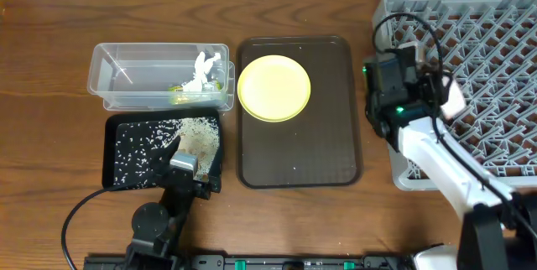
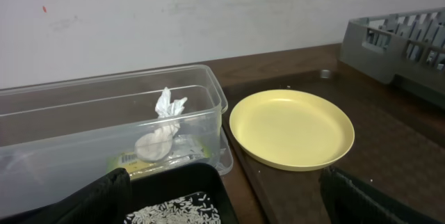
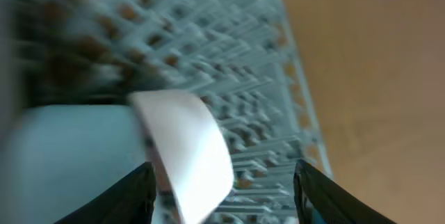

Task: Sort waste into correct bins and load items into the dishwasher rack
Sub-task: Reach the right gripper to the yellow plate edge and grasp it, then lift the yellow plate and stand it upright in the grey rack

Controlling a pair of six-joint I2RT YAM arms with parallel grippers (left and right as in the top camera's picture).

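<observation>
The clear tub holds crumpled white paper and a green wrapper; both also show in the left wrist view, the paper above the wrapper. The black tray holds rice grains. My left gripper is open and empty over that tray. The yellow plate lies on the brown serving tray. My right gripper is open over the left part of the grey rack. Its blurred view shows a white bowl and a light-blue bowl in the rack. The chopsticks are out of view.
The brown serving tray lies between the bins and the rack, with a few stray grains on it. The left arm's cable curls at the table's front left. A pale wall stands behind the table in the left wrist view.
</observation>
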